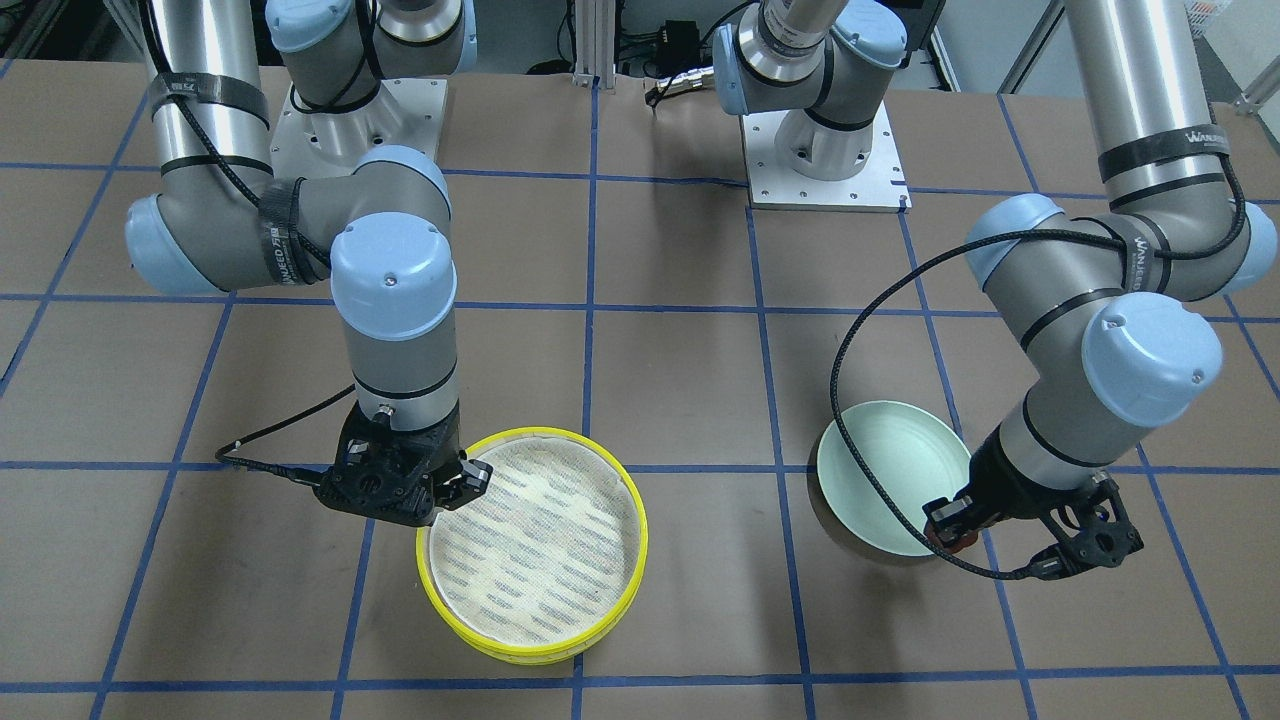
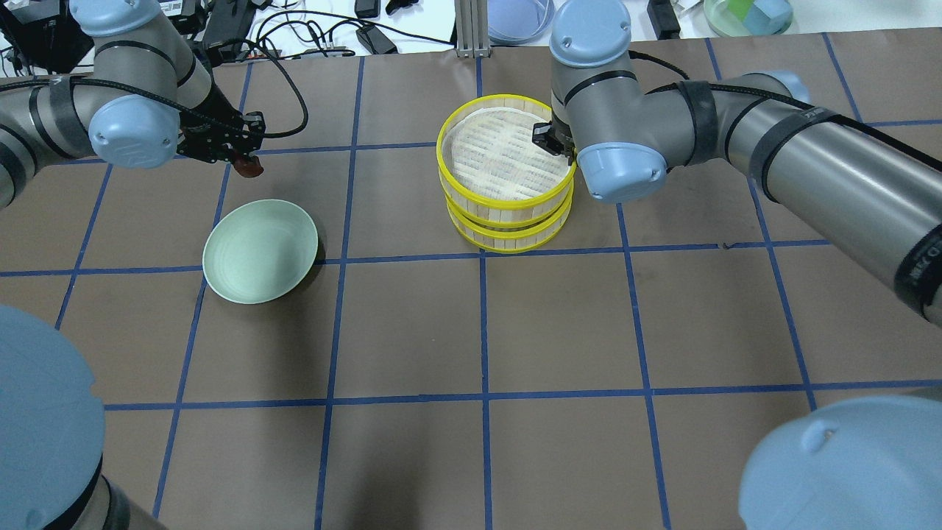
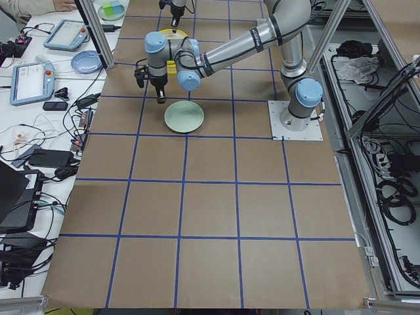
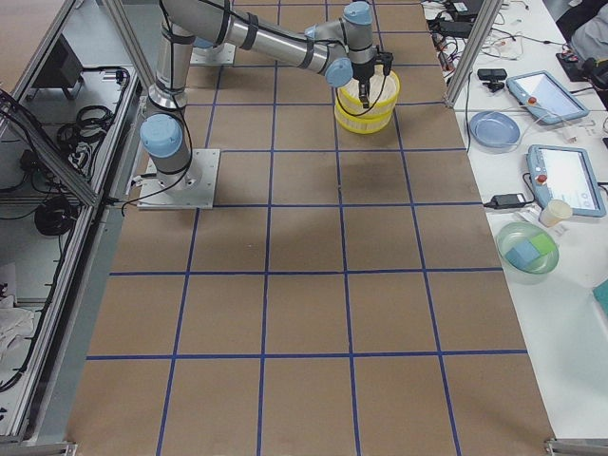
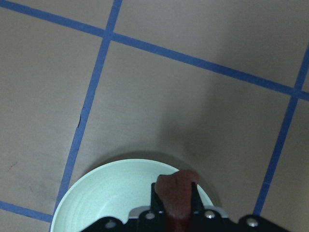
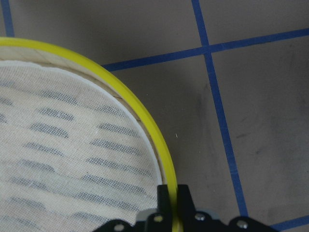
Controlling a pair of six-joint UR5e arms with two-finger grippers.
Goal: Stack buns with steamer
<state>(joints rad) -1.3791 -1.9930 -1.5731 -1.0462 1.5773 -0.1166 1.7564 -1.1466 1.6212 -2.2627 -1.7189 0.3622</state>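
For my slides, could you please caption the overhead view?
Left gripper holds the brown bun near the plate; right gripper grips steamer rim.

Arm tubes: smooth silver cylinders on left arm (image 1: 1140, 90) and right arm (image 1: 200, 90).
Joints: grey housings, round pale blue caps (image 1: 393, 265), one just above each claw.
Cable: black braided cord (image 1: 838, 370) running up from claw, bound by black straps (image 1: 283, 235) with white lettering.
Claws: left claw (image 5: 175, 198), right claw (image 6: 173, 200); black, silver screws (image 5: 208, 214) behind fingers.
Base plates: pale square metal (image 1: 860, 180).
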